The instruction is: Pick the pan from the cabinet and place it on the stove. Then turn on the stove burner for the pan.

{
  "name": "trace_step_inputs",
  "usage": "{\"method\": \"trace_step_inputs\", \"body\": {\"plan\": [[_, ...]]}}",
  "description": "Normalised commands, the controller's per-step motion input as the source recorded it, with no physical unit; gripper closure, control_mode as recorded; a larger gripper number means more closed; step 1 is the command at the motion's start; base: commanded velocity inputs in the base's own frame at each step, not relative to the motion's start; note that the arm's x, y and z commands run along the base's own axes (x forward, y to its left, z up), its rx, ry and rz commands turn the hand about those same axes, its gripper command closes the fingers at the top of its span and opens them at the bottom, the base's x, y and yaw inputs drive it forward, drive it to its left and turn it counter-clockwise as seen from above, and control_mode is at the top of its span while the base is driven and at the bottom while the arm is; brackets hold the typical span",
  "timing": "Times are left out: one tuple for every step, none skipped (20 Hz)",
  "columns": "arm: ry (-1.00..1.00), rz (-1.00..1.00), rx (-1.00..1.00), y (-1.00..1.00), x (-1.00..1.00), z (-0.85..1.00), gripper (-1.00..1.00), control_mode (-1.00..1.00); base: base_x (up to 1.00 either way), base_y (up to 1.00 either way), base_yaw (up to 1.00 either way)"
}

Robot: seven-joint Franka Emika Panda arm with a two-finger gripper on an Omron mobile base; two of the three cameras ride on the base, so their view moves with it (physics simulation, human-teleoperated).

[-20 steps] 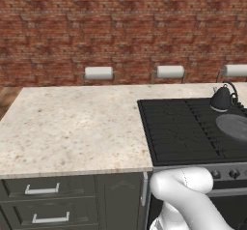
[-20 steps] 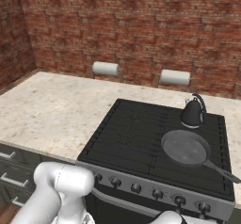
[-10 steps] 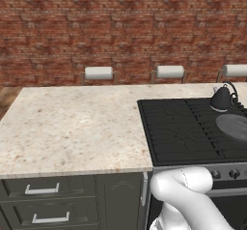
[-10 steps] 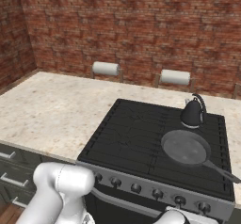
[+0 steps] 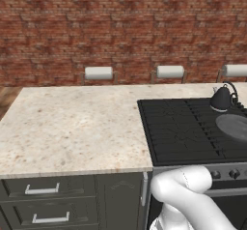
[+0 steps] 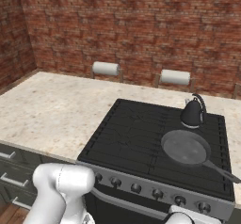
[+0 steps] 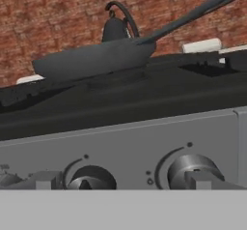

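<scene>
**Open bench to the left, cluttered right side of the stove**

The speckled stone bench (image 5: 72, 127) is lying bare, giving wide passage. On the stove (image 6: 136, 138), the left grates are standing free, while the pan (image 6: 186, 148) and the kettle (image 6: 192, 114) just behind it are crowding the right side. The pan's handle (image 6: 223, 171) is jutting toward the front right corner, above the knobs (image 7: 190, 171). White stool backs (image 6: 106, 68) are standing in front of the brick wall.

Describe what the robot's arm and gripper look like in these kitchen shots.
The arm is glossy white with rounded, tube-like links and a bulbous elbow, seen again in the right base view. No cables show on it, but there are dark markings low down. The gripper shows as two small blocky grey finger tips low in the hand view.
</scene>
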Motion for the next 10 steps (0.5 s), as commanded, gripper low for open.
{"method": "trace_step_inputs", "body": {"plan": [[-0.08, 0.0, 0.01, -0.25, 0.04, -0.13, -1.0, -1.0, 0.0, 0.0, 0.0], [-0.09, 0.0, 0.0, -0.27, 0.04, -0.14, -1.0, -1.0, 0.0, 0.0, 0.0], [-0.1, 0.01, 0.0, -0.24, 0.03, -0.13, -1.0, -1.0, 0.0, 0.0, 0.0], [-0.1, 0.0, 0.0, -0.23, 0.01, -0.15, -1.0, -1.0, 0.0, 0.0, 0.0], [-0.1, 0.0, 0.0, -0.19, 0.03, -0.18, -1.0, -1.0, 0.0, 0.0, 0.0], [-0.11, 0.0, 0.0, -0.2, 0.02, -0.16, -1.0, -1.0, 0.0, 0.0, 0.0], [-0.13, 0.0, 0.0, -0.25, 0.0, -0.16, -1.0, -1.0, 0.0, 0.0, 0.0], [-0.14, 0.0, 0.0, -0.24, 0.02, -0.13, -1.0, -1.0, 0.0, 0.0, 0.0], [-0.15, 0.0, 0.0, -0.18, 0.0, -0.11, -1.0, -1.0, 0.0, 0.0, 0.0], [-0.13, 0.0, 0.0, -0.13, 0.0, -0.12, -1.0, -1.0, 0.0, 0.0, 0.0]]}}
